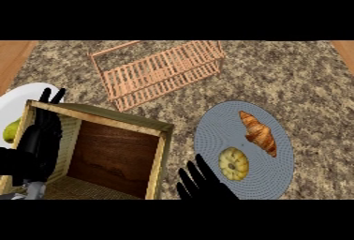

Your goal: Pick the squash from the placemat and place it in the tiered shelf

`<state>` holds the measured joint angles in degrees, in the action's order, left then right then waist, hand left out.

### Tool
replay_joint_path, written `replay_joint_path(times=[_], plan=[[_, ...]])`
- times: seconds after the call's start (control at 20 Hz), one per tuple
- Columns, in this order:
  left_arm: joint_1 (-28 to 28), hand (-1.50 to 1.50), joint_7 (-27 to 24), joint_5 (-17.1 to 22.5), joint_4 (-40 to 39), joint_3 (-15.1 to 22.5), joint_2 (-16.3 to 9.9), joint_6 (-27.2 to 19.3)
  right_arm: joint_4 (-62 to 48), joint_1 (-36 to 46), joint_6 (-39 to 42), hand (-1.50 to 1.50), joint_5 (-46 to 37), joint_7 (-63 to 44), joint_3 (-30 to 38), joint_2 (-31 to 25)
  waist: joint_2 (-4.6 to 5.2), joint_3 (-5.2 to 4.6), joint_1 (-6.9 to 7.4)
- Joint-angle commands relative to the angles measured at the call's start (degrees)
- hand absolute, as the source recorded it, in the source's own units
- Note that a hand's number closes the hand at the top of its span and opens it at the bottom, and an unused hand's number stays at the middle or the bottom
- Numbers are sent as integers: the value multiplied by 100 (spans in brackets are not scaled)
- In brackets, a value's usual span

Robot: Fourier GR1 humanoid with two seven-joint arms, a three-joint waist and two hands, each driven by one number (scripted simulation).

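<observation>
My right hand point(200, 185), fingers straight and spread, sits just left of the placemat point(211, 133); on the mat I see the squash point(233, 163) beside a croissant point(259, 132). Left hand point(40, 140), apparently open, overlaps a wooden crate point(117, 154). Beyond the mat: the tiered shelf point(159, 70).

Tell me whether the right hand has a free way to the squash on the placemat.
Probably yes. The right hand shows open at the lower edge, just left of the squash on the placemat, with nothing between them. The croissant lies farther back, and the wooden box stands to the left.
</observation>
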<state>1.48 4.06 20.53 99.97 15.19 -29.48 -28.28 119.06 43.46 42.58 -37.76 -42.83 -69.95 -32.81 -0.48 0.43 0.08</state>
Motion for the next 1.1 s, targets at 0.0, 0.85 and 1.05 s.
replay_joint_path(times=[0.0,0.85,1.05], plan=[[501,0,317,-125,-161,-141,-40,-1,-348,-186,-126,-150,-875,-101,-400,-33,51,-37,-27],[39,0,-206,-135,-343,-267,169,402,-1386,-934,-934,-150,-1997,1882,496,-472,52,-42,2],[106,0,-505,-235,-744,-342,260,407,-1615,-978,-1030,-150,-2122,2065,651,-100,56,-45,-11]])
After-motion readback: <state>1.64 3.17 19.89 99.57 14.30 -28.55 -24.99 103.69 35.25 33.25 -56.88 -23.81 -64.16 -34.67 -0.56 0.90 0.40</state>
